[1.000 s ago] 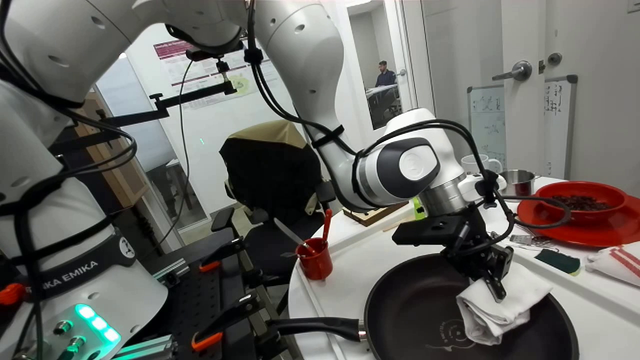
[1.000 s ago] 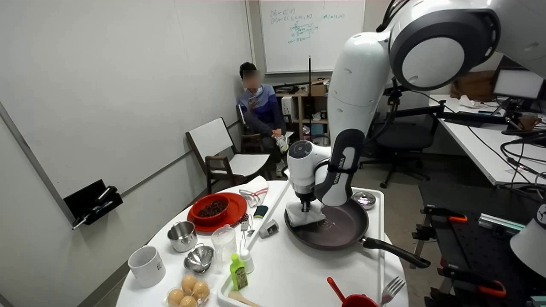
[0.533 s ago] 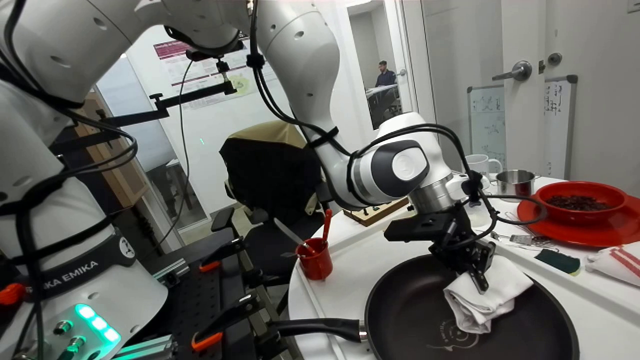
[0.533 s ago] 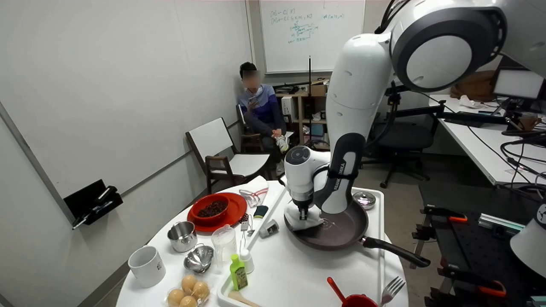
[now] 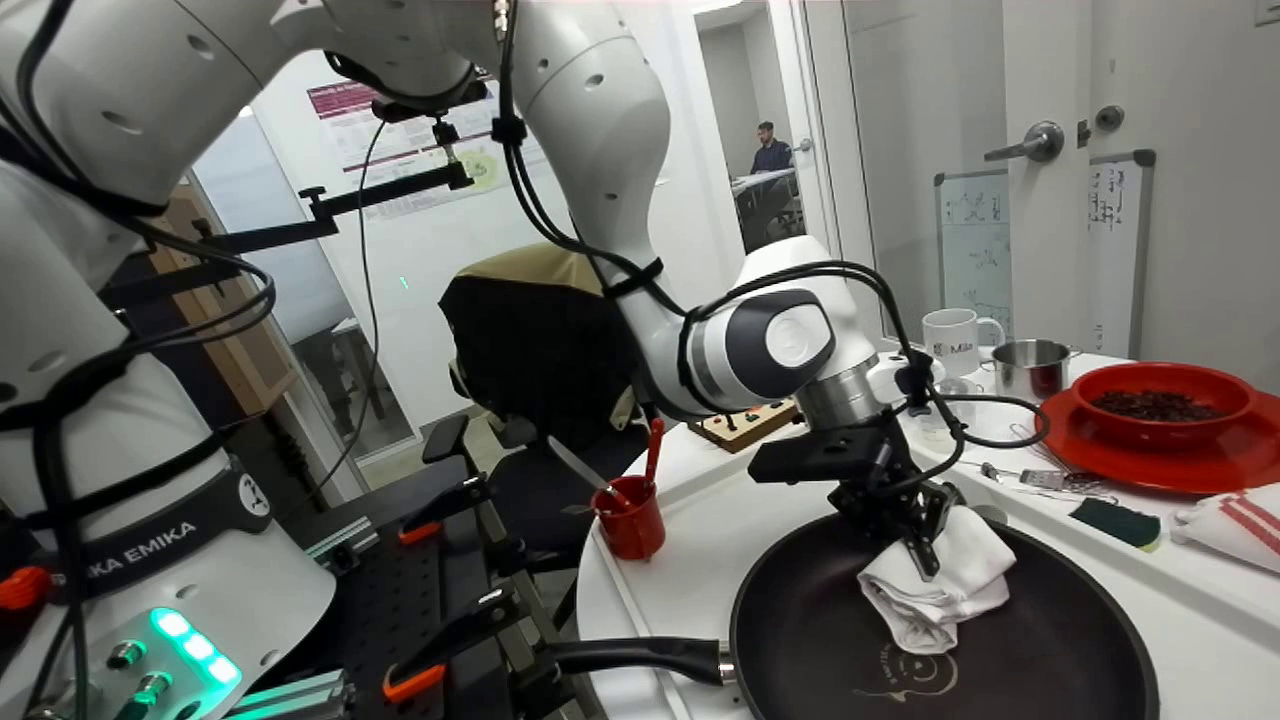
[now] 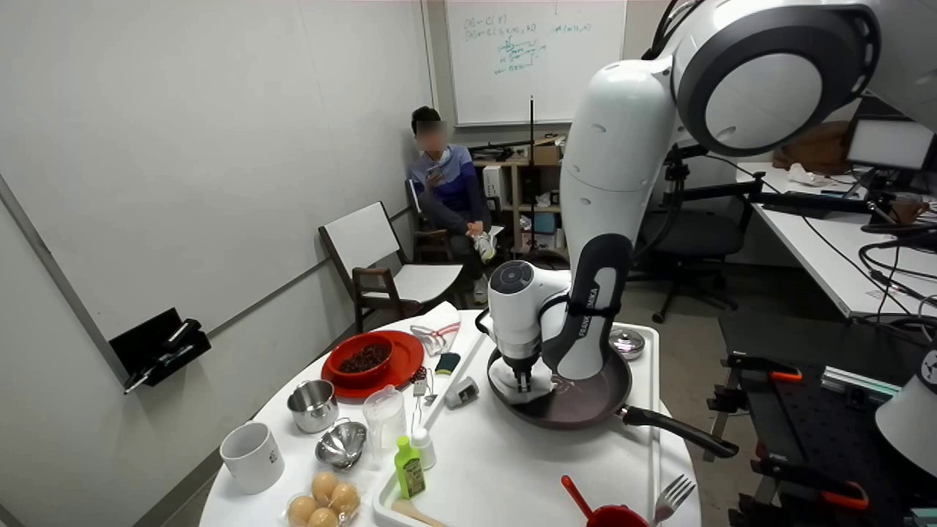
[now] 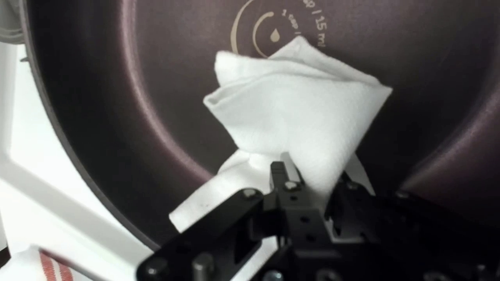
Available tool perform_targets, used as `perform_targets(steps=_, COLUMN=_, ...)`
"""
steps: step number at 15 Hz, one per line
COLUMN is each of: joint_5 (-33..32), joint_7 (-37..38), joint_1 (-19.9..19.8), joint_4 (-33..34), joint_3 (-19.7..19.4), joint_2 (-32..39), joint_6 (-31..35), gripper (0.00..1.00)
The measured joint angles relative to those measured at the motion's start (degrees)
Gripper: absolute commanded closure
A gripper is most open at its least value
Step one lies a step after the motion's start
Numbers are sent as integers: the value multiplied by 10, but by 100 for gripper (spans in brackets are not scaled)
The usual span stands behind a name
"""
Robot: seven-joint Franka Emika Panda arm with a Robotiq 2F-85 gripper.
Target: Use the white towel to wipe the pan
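The white towel (image 5: 945,590) is folded and bunched inside the dark frying pan (image 5: 1040,650). My gripper (image 5: 930,560) points down over the pan and is shut on the towel. In the wrist view the towel (image 7: 297,105) is pinched between the two fingers of the gripper (image 7: 312,175), and its folds spread over the pan floor (image 7: 175,78) near the printed marks. In an exterior view the towel (image 6: 505,379) lies in the part of the pan (image 6: 578,406) away from the handle. The arm hides part of the pan there.
The pan's black handle (image 6: 681,432) reaches over the tray rim. A grey cup (image 6: 462,393) lies beside the pan. A red cup with utensils (image 5: 632,520), a red bowl (image 5: 1170,405), a green sponge (image 5: 1115,522) and a red-striped cloth (image 5: 1235,525) are around it.
My gripper has dragged the towel across the pan, leftward in one exterior view and slightly toward the camera in another. The grip has stayed shut. The pan has not visibly moved.
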Motion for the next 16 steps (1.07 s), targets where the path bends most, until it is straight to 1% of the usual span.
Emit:
perform_targets(steps=4, joint_5=-6, joint_7=-37, joint_1=-4, joint_4=-24, joint_3=16, joint_2=-13, joint_6=3, gripper=93)
perform_targets(steps=9, joint_5=-29, joint_7=-92, joint_1=-12, joint_4=-74, joint_3=38, joint_2=-45, joint_6=6, gripper=93)
perform_targets(steps=12, joint_5=-43, joint_7=-109, joint_1=-13, joint_4=-100, joint_3=38, joint_2=-57, joint_6=10, gripper=93)
perform_targets(steps=16, joint_5=-53, joint_7=-111, joint_1=-12, joint_4=-121, joint_3=22, joint_2=-58, joint_6=23, gripper=93)
